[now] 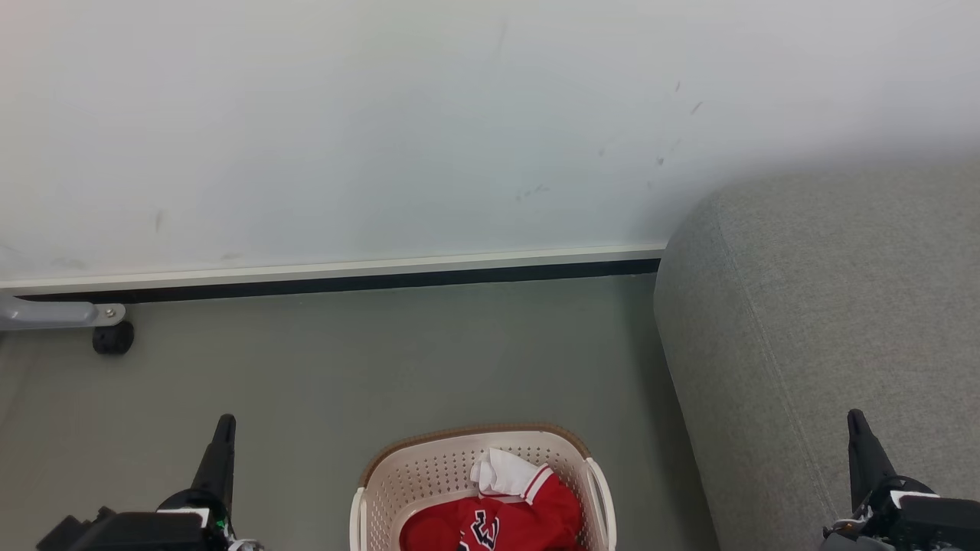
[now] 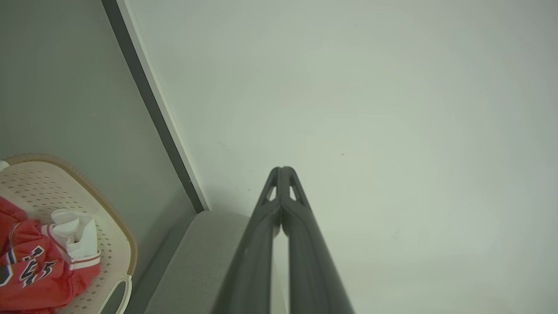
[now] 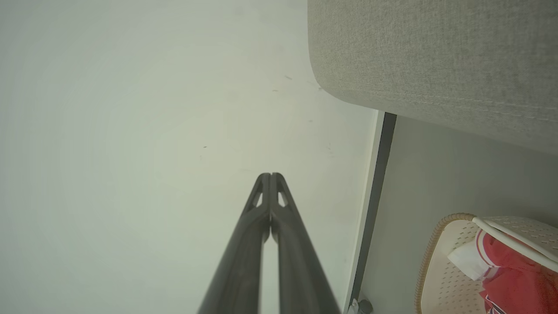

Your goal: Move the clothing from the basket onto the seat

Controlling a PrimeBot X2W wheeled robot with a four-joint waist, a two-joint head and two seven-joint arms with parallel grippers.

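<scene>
Seat (image 1: 827,321): grey, no garment on the part in view.
Basket (image 1: 429,467): on the floor (image 1: 344,367), just left of the seat.
Clothing (image 1: 528,520): red, heaped inside the basket.
Left gripper (image 1: 224,428): fingers pressed together, empty.
Right gripper (image 1: 856,425): likewise closed, empty.
Progress: apparently not begun; every garment remains to be moved.

Clothing (image 1: 505,520), lower centre: red, white cuff with red stripes, navy letters outlined white. Basket (image 1: 429,468): cream, perforated dot pattern, brown rim. Seat (image 1: 804,306), right: grey, flecked weave. Floor (image 1: 344,360): dull grey-green. Wall (image 1: 383,115), top: off-white, few dark specks. Left gripper (image 1: 226,422), right gripper (image 1: 855,418): black.
</scene>
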